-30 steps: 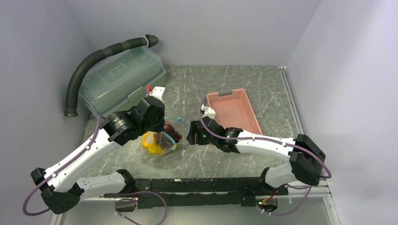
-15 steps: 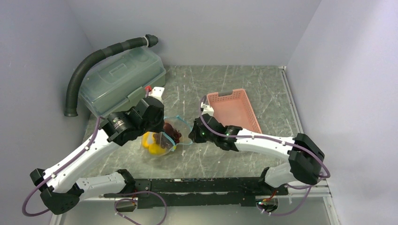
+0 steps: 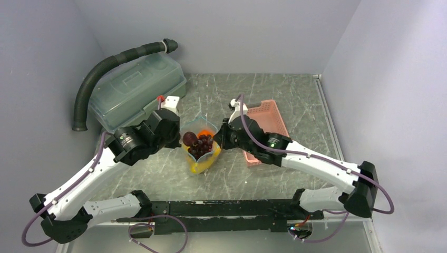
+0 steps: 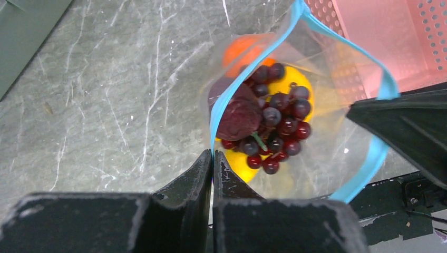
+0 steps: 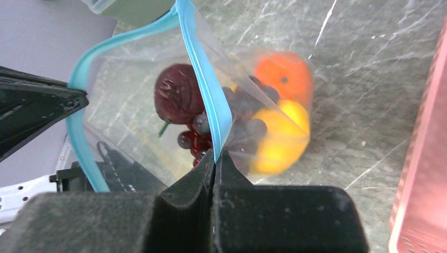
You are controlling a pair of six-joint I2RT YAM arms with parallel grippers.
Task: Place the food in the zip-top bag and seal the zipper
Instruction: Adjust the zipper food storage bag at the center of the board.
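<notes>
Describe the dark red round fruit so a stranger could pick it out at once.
On the grey table, the left gripper and right gripper pinch a clear bag open by its blue strip. Inside, atop the pile on the left gripper's side, sits the dark red fruit: one large dull ball, unlike the small shiny grapes beside it.

Grapes cover most of the yellow fruit, so its count is unclear; the basket runs off the picture's edge.
</notes>
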